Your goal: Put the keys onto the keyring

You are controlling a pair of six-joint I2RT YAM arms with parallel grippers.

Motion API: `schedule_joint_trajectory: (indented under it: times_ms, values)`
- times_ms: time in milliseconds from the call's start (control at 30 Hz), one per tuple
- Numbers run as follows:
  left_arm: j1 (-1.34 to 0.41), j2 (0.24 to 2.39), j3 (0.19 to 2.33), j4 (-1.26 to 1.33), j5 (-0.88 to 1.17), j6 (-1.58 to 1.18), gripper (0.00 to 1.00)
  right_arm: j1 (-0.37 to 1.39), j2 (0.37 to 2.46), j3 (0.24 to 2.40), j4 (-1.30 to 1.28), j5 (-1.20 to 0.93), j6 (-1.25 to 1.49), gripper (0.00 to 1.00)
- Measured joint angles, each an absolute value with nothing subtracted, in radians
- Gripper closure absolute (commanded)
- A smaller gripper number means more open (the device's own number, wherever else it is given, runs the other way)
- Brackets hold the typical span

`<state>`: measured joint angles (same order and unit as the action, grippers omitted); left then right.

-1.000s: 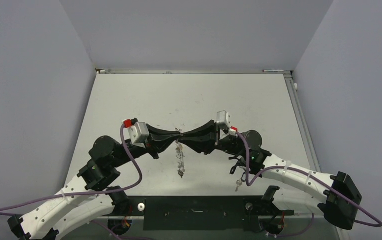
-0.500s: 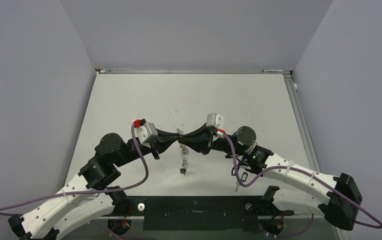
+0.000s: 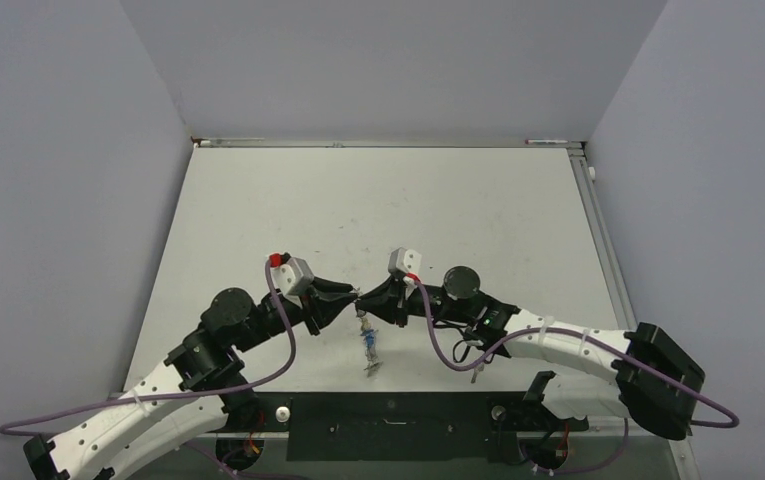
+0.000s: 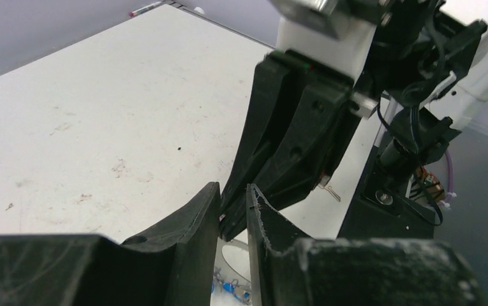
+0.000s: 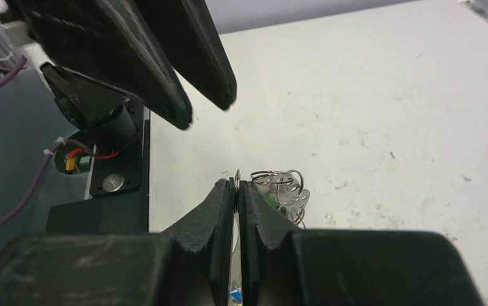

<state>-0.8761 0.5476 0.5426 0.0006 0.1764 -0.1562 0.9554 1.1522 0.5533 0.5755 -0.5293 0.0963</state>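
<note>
1. Over the last second both arms have drawn back toward the near edge. The spot where the two hands meet now sits closer to the bases, and the left hand [image 3: 350,296] has eased its fingers apart.
2. Nearest in the top view is the black base plate [image 3: 388,425] between the arm mounts. Just beyond it a single key [image 3: 475,374] lies on the table [image 3: 408,200] beside the right forearm, well apart from the bunch.
3. The keys [image 3: 369,342] trail in a short line from under the meeting fingertips toward the near edge. This view does not show whether they rest on the table.
4. Only the left wrist view shows the left hand standing at a narrow gap with nothing between its fingers. The dark fingers of the right hand [image 3: 366,297] point into that gap from beyond. Low in the frame are a blue tag [image 4: 231,288] and a curve of wire.
5. Only the right wrist view shows the right hand pinched tight on a thin silver edge of the keyring [image 5: 279,185]. Wire loops and a green key head [image 5: 270,201] sit just past its fingers. The left hand's two tips are apart above.
6. Farthest away is scuffed white table, running to the grey walls [image 3: 388,70].
</note>
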Motion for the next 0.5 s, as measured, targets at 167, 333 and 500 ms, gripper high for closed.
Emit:
schedule_joint_trajectory:
  times_ms: [167,333,500]
  values:
    - [-0.876,0.484,0.540,-0.064,0.088,-0.189,0.58,0.955,1.311,0.553,0.683,-0.546,0.137,0.95]
    - [-0.876,0.373,0.556,-0.189,-0.008,-0.197,0.50,0.959,1.453,0.630,0.775,-0.570,0.188,0.95]
    - [-0.876,0.284,0.556,-0.251,-0.090,-0.189,0.49,0.964,1.501,0.701,0.932,-0.559,0.252,0.95]
